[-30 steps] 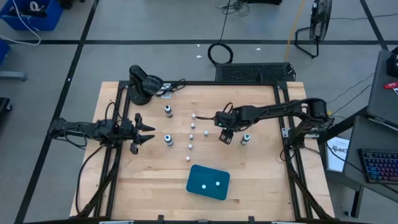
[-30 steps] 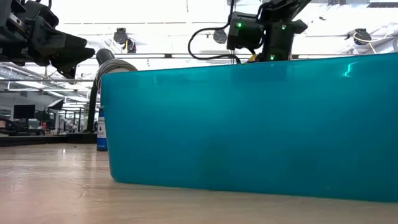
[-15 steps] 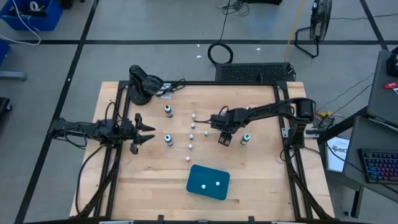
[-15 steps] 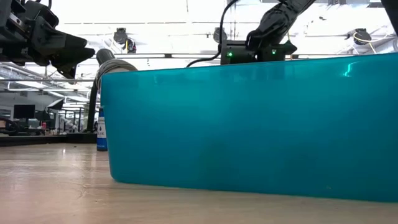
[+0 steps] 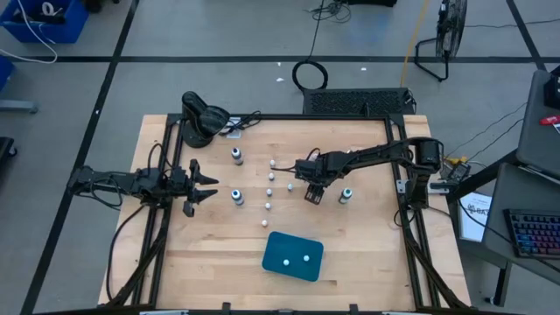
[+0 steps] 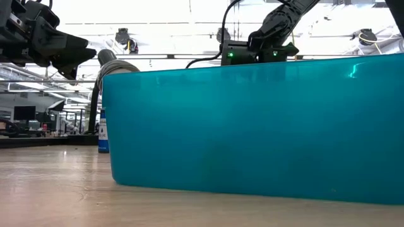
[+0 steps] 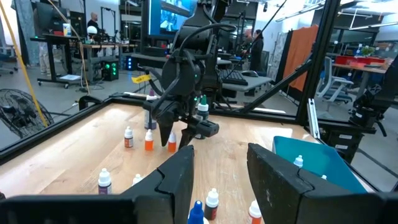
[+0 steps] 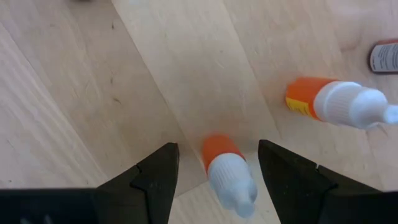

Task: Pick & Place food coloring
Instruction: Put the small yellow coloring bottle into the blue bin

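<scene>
Reaching over the middle of the surface (image 5: 367, 254), right tool (image 5: 313, 196) points down with its fingers (image 8: 158, 177) spread, nothing gripped. An orange dropper bottle (image 8: 227, 171) stands between them, not touched. A second orange bottle (image 8: 339, 101) stands just beside it. Left wrist view shows that tool low over a cluster of small bottles near surface center.

Left tool (image 5: 203, 187) hangs at the left edge of the surface, fingers (image 7: 180, 177) parted, holding nothing. A blue bottle (image 5: 236, 195) stands just right of it, another white-topped bottle (image 5: 236, 157) farther back.

Small whitish bottles (image 5: 269, 192) are scattered in a loose column at center, well apart from each other. A larger green bottle (image 5: 346, 195) stands just right of the right tool.

Teal tray (image 5: 293, 255) sits at the near edge, slightly right of center, with two tiny bottles (image 5: 297, 260) inside. In the low view the tray wall (image 6: 252, 126) fills most of the picture, blue bottle (image 6: 103, 132) visible past its left end.
</scene>
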You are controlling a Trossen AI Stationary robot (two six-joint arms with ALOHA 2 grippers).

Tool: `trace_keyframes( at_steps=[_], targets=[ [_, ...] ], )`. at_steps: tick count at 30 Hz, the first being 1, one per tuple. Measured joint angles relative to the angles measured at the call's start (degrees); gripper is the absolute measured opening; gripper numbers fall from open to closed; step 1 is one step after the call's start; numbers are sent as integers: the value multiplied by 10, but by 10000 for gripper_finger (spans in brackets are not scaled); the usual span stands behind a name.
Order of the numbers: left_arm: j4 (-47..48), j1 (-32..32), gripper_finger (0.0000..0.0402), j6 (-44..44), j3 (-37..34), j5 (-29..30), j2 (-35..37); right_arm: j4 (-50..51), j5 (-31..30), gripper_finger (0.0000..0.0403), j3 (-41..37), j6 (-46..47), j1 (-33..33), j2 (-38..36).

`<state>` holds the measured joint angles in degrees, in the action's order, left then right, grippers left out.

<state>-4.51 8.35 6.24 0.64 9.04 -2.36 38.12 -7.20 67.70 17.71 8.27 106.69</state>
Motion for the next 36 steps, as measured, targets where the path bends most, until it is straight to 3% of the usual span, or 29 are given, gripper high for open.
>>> trace_keyframes(
  at_steps=[9,18,28,36],
  targets=[
    [0,0,152,0,0,0,0,-2,0,194,0,0,0,0],
    [0,0,152,0,0,0,0,-2,0,54,0,-24,0,1],
    [0,0,152,0,0,0,0,0,-2,51,7,-33,-42,-32],
    [0,0,152,0,0,0,0,39,-34,51,119,14,-171,-57]
  ],
)
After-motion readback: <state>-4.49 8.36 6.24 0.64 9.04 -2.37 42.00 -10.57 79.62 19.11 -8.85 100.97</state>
